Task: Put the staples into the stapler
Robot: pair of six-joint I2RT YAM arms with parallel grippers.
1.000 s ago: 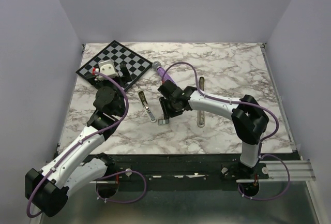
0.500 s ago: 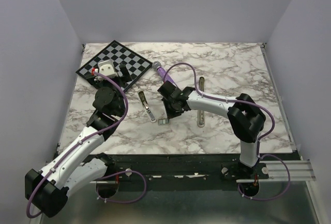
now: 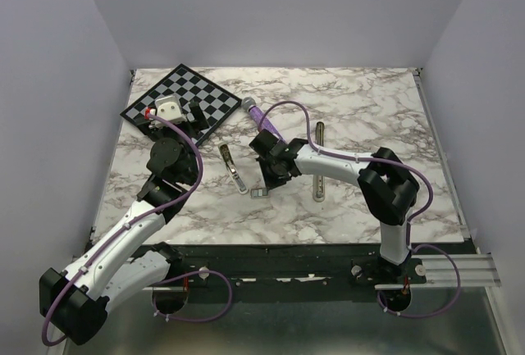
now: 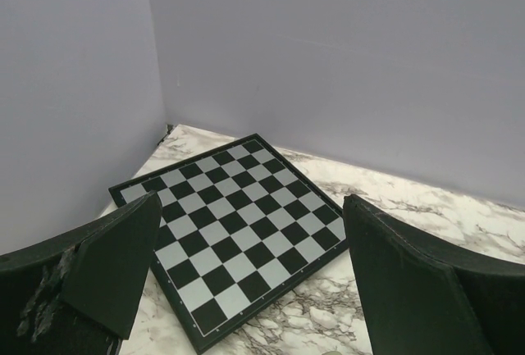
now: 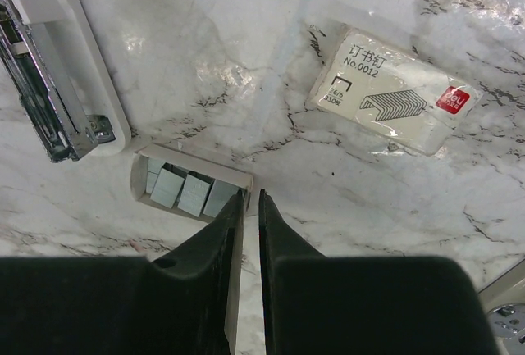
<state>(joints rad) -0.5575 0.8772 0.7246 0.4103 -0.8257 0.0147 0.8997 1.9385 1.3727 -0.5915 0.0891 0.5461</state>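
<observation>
Two fingers of the right tool (image 5: 250, 194) stand almost closed, apparently empty, at the right end of the open tray (image 5: 193, 158) that holds the staples (image 5: 190, 193) on the counter (image 5: 246, 60). Just left lies the stapler (image 5: 86, 84), opened.

Risk: with jaws this narrow, a descent would push the tray or scatter blocks rather than grip one.

Farther left, the left tool (image 4: 250, 203) hangs wide above the chessboard (image 4: 230, 232).

Stapler (image 5: 78, 60) cut off at the right wrist view's left edge, staples (image 5: 184, 191) a mere speck from above
</observation>
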